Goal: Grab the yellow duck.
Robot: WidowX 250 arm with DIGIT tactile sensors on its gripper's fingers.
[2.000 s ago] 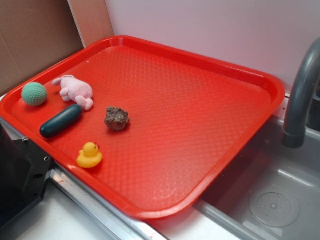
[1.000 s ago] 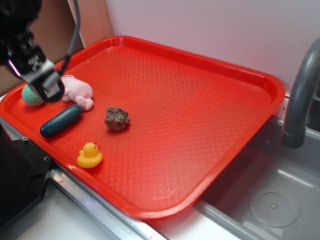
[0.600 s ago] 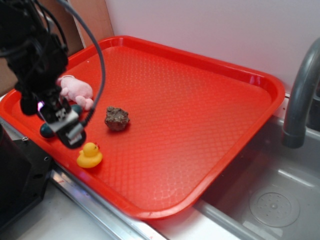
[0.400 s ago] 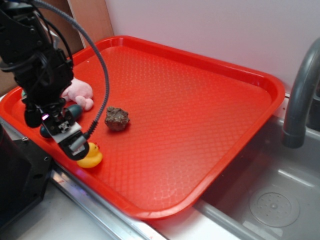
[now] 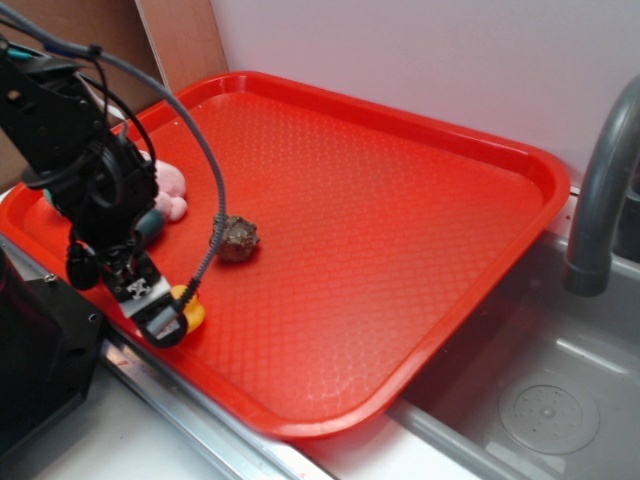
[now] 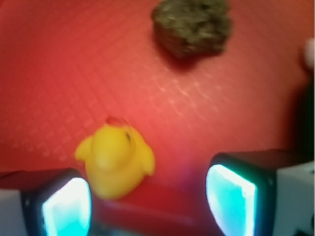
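Wrist view shows the end effector [image 6: 147,196] spread wide, grasping nothing, with the yellow duck [image 6: 115,160] between its fingers (nearer the left one) on the red tray [image 6: 59,73]. A brown rock [image 6: 192,24] lies beyond it.

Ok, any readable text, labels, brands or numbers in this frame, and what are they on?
None can be read. The gripper carries a small white patch with dark marks in the exterior view, too small and blurred to read. The yellow duck, the brown lump and the red tray show no print.
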